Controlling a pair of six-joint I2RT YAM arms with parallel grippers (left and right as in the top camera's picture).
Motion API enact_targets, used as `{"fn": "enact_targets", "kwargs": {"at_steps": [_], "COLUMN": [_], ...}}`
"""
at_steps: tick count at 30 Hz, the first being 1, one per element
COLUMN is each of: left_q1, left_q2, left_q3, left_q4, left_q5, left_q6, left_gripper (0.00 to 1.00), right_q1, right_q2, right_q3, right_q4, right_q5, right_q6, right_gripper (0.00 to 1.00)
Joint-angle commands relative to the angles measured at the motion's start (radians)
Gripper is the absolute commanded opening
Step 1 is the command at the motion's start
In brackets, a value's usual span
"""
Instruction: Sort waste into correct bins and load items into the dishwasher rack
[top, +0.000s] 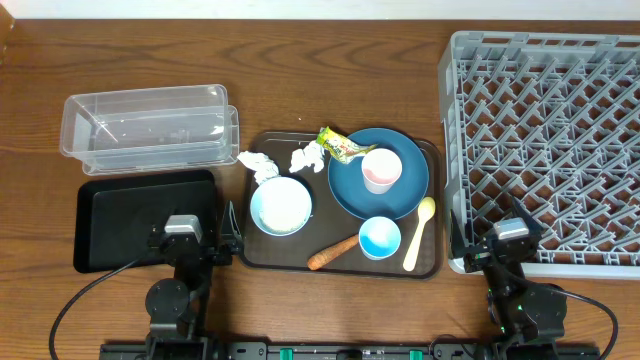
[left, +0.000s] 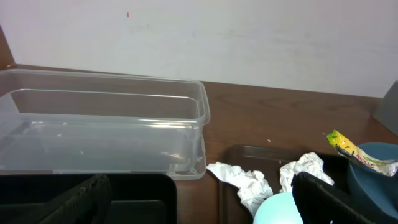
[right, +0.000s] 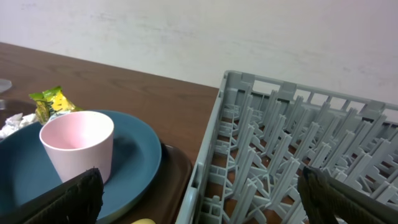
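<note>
Held above the table at the near edge, our left claw (left: 200, 198) and right claw (right: 202, 200) stood spread, empty; we judged sorting unstarted, since the paper wads (top: 258, 163), wrapper (top: 338, 143), plate (top: 345, 193) and cups (top: 381, 170) all sat on the brown tray (top: 276, 255), beside the rack (top: 540, 100).

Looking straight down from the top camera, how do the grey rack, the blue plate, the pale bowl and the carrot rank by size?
Largest to smallest:
1. grey rack
2. blue plate
3. pale bowl
4. carrot

text: none legible | snack wrapper (top: 338, 143): print too small to read
</note>
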Motion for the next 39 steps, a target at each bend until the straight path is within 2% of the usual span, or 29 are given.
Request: {"fn": "enact_targets", "kwargs": {"at_steps": [1, 12, 18, 22, 27, 33, 36, 39], "left_q1": [-0.001, -0.001, -0.001, 0.000, -0.001, -0.001, 0.000, 0.000], "left_q2": [0.000, 0.050, 0.228, 0.399, 0.631, 0.906, 1.004, 1.055], "left_q3": [-0.010, 0.062, 0.223, 0.392, 0.636, 0.968, 1.103, 1.159], "left_q4": [-0.037, -0.057, -0.211, -0.309, -0.489, -0.830, -0.978, -1.047], "left_q5": [-0.009, 0.040, 0.060, 0.106, 0.166, 0.243, 0.242, 0.243], "left_q6": [0.000, -0.112, -0.146, -0.146, -0.146, -0.146, -0.146, -0.146], "left_gripper": [0.95, 0.95, 0.95, 0.95, 0.95, 0.95, 0.95, 0.95], "right_q1": [0.011, 0.011, 0.011, 0.011, 0.011, 0.011, 0.011, 0.011], "right_q2": [-0.006, 0.011, 0.117, 0.260, 0.466, 0.710, 0.800, 0.847], "right_q3": [-0.002, 0.056, 0.195, 0.320, 0.500, 0.740, 0.855, 0.918], "right_q4": [0.008, -0.030, -0.146, -0.193, -0.319, -0.528, -0.631, -0.685], "right_q5": [-0.008, 0.091, 0.117, 0.116, 0.115, 0.088, 0.087, 0.082], "right_q6": [-0.004, 0.057, 0.061, 0.061, 0.061, 0.060, 0.061, 0.061], "right_gripper": [0.99, 0.99, 0.99, 0.99, 0.99, 0.99, 0.99, 0.99]}}
